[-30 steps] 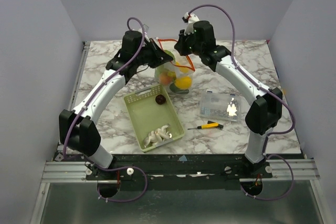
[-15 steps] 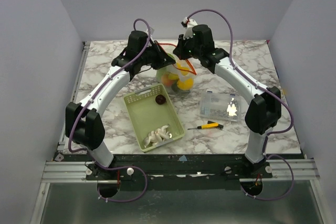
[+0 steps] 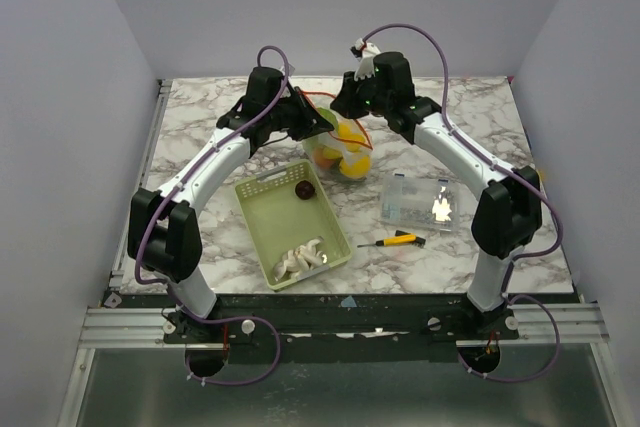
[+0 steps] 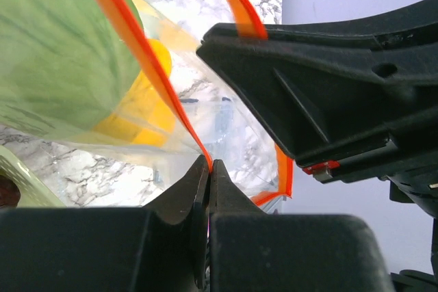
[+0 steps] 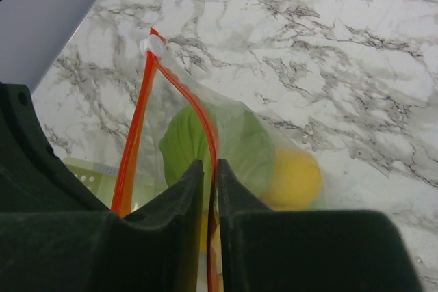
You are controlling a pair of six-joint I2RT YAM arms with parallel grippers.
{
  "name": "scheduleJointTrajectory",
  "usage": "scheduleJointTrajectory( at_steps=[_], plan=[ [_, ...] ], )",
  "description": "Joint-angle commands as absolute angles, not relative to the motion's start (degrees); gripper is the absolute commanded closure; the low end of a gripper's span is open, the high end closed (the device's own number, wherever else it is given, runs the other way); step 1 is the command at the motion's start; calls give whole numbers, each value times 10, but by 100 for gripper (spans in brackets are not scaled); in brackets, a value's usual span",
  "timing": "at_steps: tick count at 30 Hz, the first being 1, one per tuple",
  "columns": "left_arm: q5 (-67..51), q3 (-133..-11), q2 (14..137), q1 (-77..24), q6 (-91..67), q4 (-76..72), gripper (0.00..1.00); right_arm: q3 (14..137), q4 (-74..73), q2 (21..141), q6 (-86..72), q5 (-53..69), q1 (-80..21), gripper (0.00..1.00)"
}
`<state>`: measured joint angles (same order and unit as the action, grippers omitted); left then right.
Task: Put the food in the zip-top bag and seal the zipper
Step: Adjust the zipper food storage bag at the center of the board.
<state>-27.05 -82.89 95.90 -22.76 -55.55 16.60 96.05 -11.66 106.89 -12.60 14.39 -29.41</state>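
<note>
Red-orange zipper [image 5: 135, 135] is clenched in my left gripper [image 4: 209, 169], and my right gripper [image 5: 209, 169] is slightly open around it. The zip-top bag [image 3: 340, 152] sits between them, upper centre of the top view. I'd pull the strip taut and press evenly along it, gently.

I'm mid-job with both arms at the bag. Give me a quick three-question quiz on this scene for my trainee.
1. True or false: the left gripper is shut on the zipper.
2. Which lies in the mesh basket? A: a screwdriver. B: a dark purple food piece. C: a clear box.
3. Fill in the colour: in the zip-top bag, beside the green food, lies a ____ food.

Key: 1 true; 2 B; 3 yellow, the yellow food.
</note>
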Motion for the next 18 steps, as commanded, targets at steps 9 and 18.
scheduleJointTrajectory(
  at_steps=[9,18],
  plan=[
    [-288,-806,947,-222,-556,141,100,955,-153,1024,-41,227,-286,53],
    [-283,-821,954,-221,-549,152,100,911,-221,976,112,237,-287,17]
  ],
)
